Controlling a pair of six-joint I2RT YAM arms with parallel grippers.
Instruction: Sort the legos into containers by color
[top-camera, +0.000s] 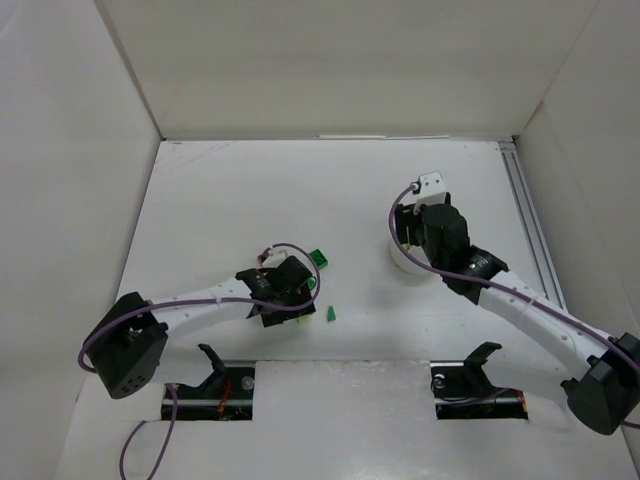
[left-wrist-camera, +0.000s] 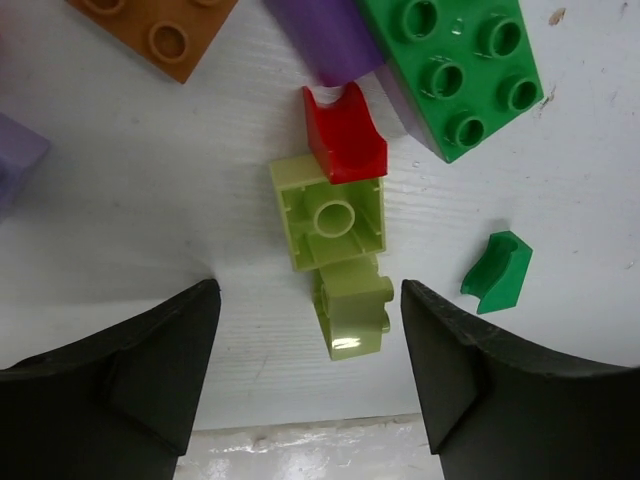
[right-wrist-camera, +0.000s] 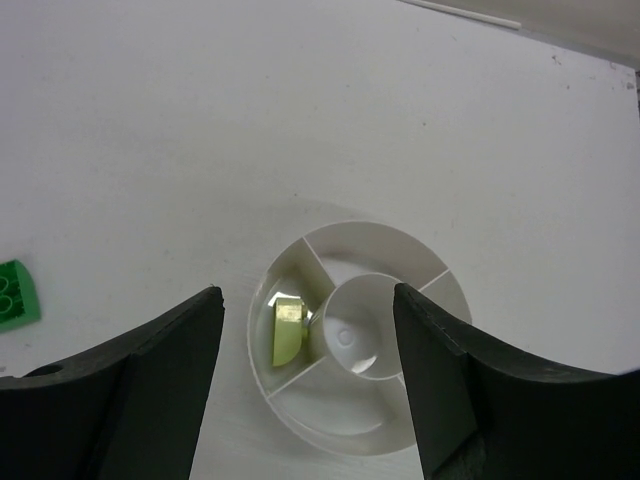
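The white table (left-wrist-camera: 150, 200) carries a loose cluster of legos under the left gripper (left-wrist-camera: 310, 295). Between its fingers lies a lime-yellow piece (left-wrist-camera: 352, 315). It touches a second lime-yellow brick (left-wrist-camera: 330, 215), which lies hollow side up just ahead of the fingertips. A small red piece (left-wrist-camera: 345, 145) touches that brick's far edge. Farther ahead lie a lilac piece (left-wrist-camera: 335, 40), a green studded brick (left-wrist-camera: 460, 70) against it, and an orange-brown brick (left-wrist-camera: 160, 30). A small dark green piece (left-wrist-camera: 497, 270) lies alone just outside one finger. Below the right gripper (right-wrist-camera: 307, 292), the round white dish (right-wrist-camera: 360, 228) stands on the same table.
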